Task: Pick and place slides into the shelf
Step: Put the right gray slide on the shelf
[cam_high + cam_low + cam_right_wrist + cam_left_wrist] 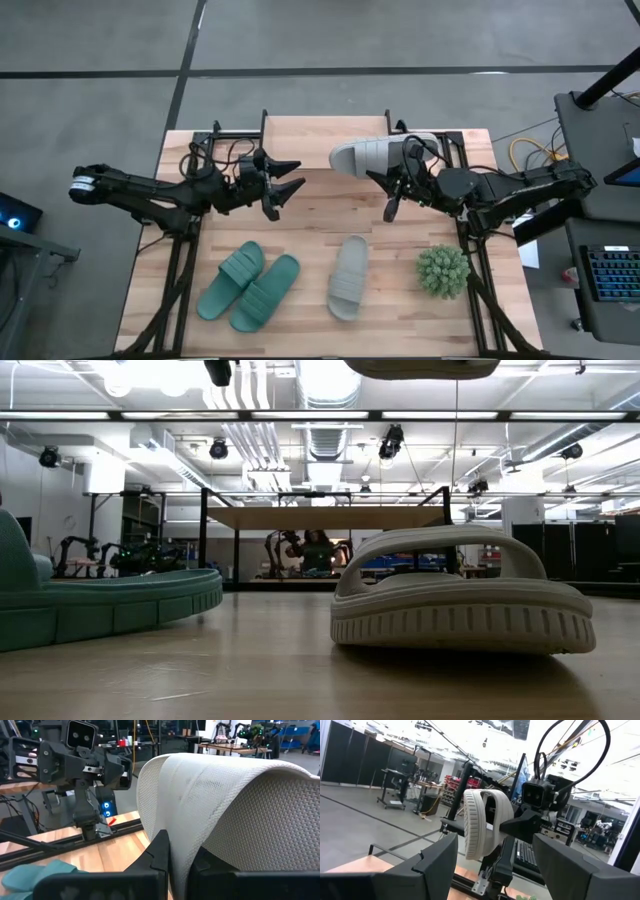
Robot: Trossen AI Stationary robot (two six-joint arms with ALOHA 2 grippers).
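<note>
**First slide in the air, three still waiting**

Nearest the low camera lies a pale grey slide (460,592) on the wooden surface (310,225), with the teal pair (248,286) beside it. None of these three is on the shelf (325,143) yet. The right end effector (398,177) is pinched on the strap of the second pale grey slide (375,156), held lifted at the shelf's front right corner, seemingly not yet set down. The left end effector (283,185) hovers spread and empty nearby. A spiky green plant ball (443,270) stands on the surface. By my reading, the task is barely begun.
</note>
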